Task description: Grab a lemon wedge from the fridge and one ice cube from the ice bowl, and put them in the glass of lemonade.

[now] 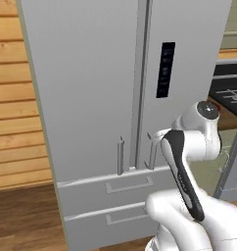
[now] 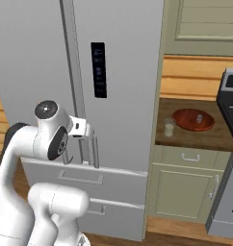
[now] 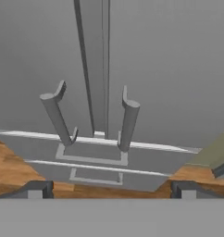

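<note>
The tall grey fridge [image 1: 91, 88] stands right in front of me with both doors shut, so the lemon wedge is hidden. Its two vertical bar handles [image 3: 125, 122] end just above the upper drawer. My gripper [image 3: 111, 190] is open and holds nothing; it points at the lower ends of the handles from a short way off. In the right base view my hand [image 2: 80, 128] hovers close to those handles. On the counter right of the fridge sit the reddish-brown ice bowl [image 2: 193, 120] and, at its left, the small glass of lemonade [image 2: 169, 127].
Two fridge drawers [image 1: 115, 188] with flat handles lie below the doors. A dark panel [image 2: 98, 69] is set in the right door. A stove [image 2: 231, 101] stands beyond the wooden counter [image 2: 195, 138], with beige cabinets [image 2: 183, 190] under it. Wood panelling [image 1: 15, 98] runs left of the fridge.
</note>
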